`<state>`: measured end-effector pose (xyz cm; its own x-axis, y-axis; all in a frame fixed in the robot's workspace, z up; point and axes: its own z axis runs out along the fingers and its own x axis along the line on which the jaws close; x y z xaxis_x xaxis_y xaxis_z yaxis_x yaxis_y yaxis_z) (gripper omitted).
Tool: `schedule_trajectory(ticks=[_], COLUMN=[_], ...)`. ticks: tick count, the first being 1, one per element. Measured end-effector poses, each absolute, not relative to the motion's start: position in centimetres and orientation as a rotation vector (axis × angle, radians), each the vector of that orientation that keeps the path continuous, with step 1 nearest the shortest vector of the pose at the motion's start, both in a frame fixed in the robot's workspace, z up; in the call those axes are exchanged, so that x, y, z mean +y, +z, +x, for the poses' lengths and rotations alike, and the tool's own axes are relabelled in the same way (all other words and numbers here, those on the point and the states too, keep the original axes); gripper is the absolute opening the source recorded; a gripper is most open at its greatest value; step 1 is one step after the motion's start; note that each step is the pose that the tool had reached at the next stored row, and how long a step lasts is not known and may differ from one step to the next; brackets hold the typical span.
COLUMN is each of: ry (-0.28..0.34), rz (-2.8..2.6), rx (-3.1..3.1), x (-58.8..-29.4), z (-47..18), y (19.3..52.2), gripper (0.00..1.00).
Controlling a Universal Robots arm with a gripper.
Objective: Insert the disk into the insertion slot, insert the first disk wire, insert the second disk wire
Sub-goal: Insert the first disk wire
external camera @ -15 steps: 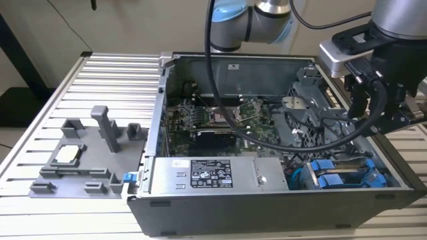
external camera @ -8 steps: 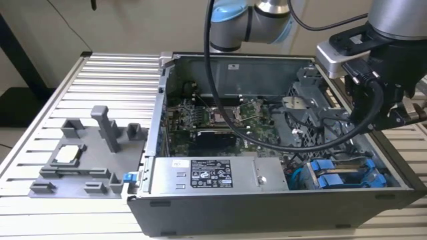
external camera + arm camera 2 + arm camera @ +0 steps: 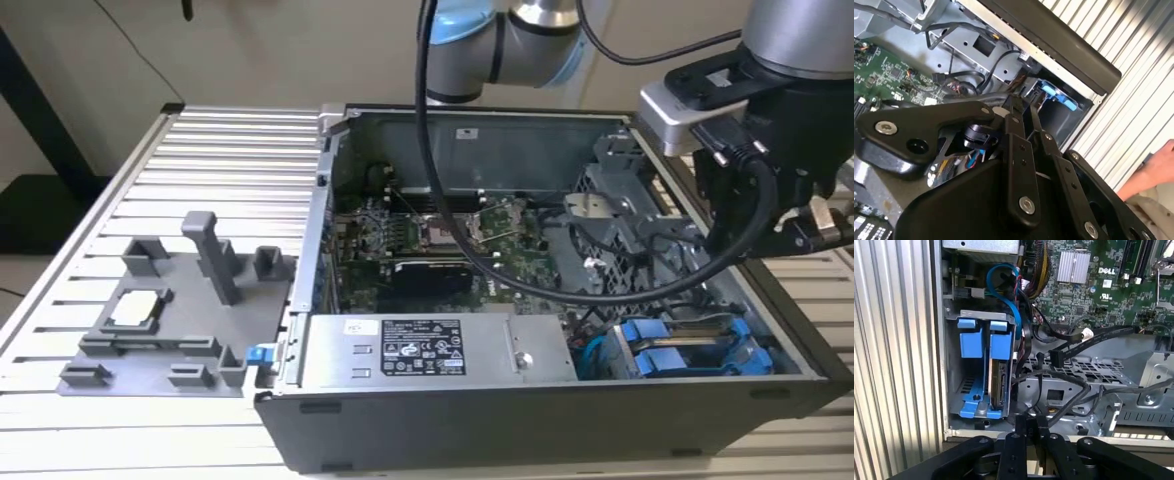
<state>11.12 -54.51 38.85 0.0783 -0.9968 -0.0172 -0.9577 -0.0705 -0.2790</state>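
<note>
Closest thing in the first wrist view is the pincer point(image 3: 1030, 420), closed up with its black links drawn together, hanging over the open computer case point(image 3: 534, 420). Just past it the disk point(image 3: 999, 385) stands on edge in its blue carrier point(image 3: 1002, 346), seated in the insertion slot point(image 3: 952, 385) of the grey drive cage point(image 3: 979, 316). A black cable plug point(image 3: 1056, 358) lies on the perforated metal right beside it, and the green motherboard point(image 3: 1079, 295) sits further back.

The exterior view puts the blue carrier in the lower right of the frame, next to the power-supply box point(image 3: 414, 350), with the arm point(image 3: 801, 60) way up in the upper right. It also catches a grey fixture plate point(image 3: 160, 310) sitting on the slatted table point(image 3: 200, 150) at the exterior view's left.

Second wrist view adds a person's hand point(image 3: 1160, 162) out over the table, beyond the case wall.
</note>
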Motion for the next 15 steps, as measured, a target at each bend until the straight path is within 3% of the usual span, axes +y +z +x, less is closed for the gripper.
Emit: schedule_trajectory(ticks=[15], ry=[-0.226], rz=[-2.182], rx=[2.020], x=[-56.7], z=[12.4], y=[38.8], gripper=[0.20])
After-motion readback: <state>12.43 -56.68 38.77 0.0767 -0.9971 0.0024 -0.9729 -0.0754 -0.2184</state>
